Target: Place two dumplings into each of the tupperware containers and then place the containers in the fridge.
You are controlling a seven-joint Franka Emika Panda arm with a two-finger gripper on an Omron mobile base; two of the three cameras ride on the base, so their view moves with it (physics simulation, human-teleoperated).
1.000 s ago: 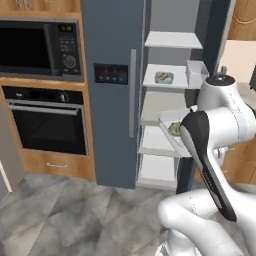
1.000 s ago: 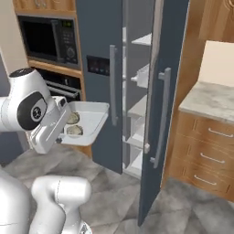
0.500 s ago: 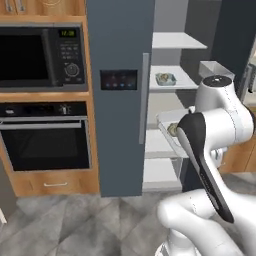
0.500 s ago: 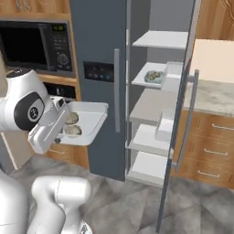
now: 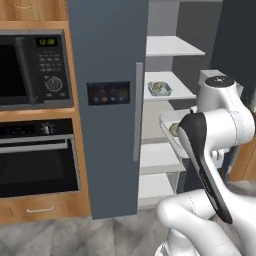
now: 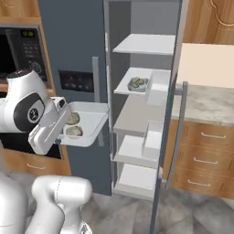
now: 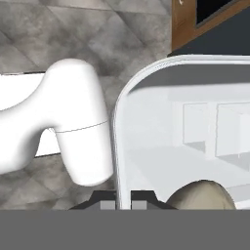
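Lying flat and level in the air, the held container (image 6: 89, 123) points its long side toward the open fridge (image 6: 137, 114), its far end just short of the middle shelves. Two dumplings (image 6: 73, 124) sit side by side at the end nearest the arm, one a little closer to the fridge than the other. The pincer (image 7: 123, 199) is clamped narrowly on the tray's near rim (the hand view shows the thin rim running between the two finger tips), with one dumpling (image 7: 202, 194) just inside that edge.

A second container (image 6: 138, 83) rests on the fridge's second shelf from the top, holding dumplings of its own (image 5: 158, 87); its long side runs across the shelf. The shelves (image 6: 145, 45) are white and stacked one above another, and white bins (image 6: 152, 140) stand at their right.

The closed fridge door (image 5: 107, 95) is slate blue-grey, with a vertical grey handle (image 5: 137, 110) and a dark control panel (image 5: 107, 93). To its left a microwave (image 5: 32, 70) sits above an oven (image 5: 37, 157) in wood cabinets. Right of the fridge, a pale stone counter (image 6: 205, 98) tops wooden drawers (image 6: 203, 157). The floor (image 7: 58, 34) is mottled grey tile.
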